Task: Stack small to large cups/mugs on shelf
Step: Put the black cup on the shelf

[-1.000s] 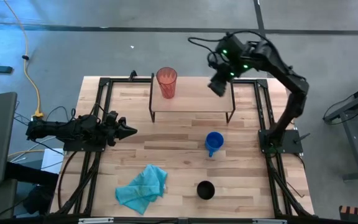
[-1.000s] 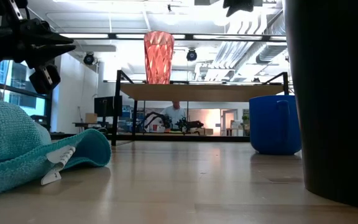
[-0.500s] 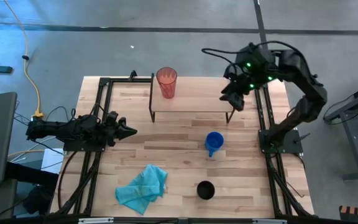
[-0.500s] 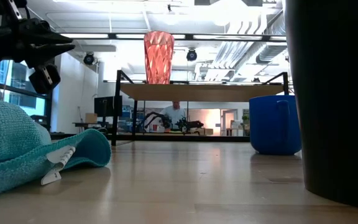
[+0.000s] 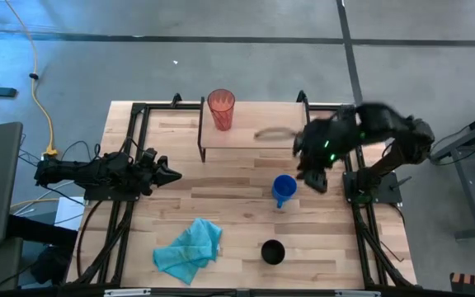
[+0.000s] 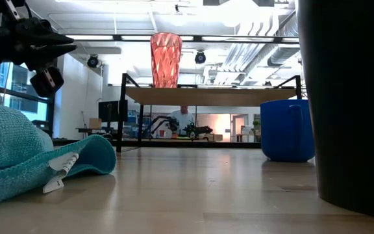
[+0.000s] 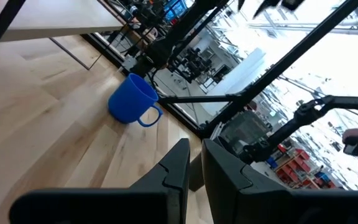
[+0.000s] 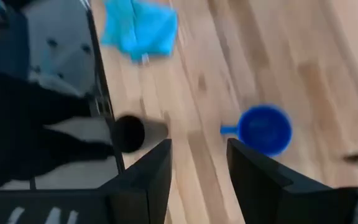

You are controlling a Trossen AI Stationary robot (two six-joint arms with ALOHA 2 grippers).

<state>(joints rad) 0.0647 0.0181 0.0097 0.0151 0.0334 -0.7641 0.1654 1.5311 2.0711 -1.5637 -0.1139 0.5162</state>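
Note:
The red tumbler (image 5: 221, 109) stands upright on the left end of the shelf (image 5: 258, 134); the low view also shows the tumbler (image 6: 166, 60) on the shelf board (image 6: 213, 96). The blue mug (image 5: 284, 189) stands on the table in front of the shelf. The black cup (image 5: 272, 252) stands near the table's front edge. My right gripper (image 5: 313, 175) hovers open just right of the blue mug, pointing down at a slant, with nothing between its fingers (image 8: 197, 163). My left gripper (image 5: 168, 174) rests shut and level at the table's left side.
A teal cloth (image 5: 190, 250) lies crumpled at the near left of the table. Black frame rails (image 5: 136, 148) run along the table's left and right sides. Bare tabletop (image 5: 221, 186) lies between the shelf, the cloth and the mug.
My right gripper has swung from above the shelf's far right end toward the table's near edge. It now hangs over the table beside the blue mug, its fingers still apart. The cups and the cloth have not moved.

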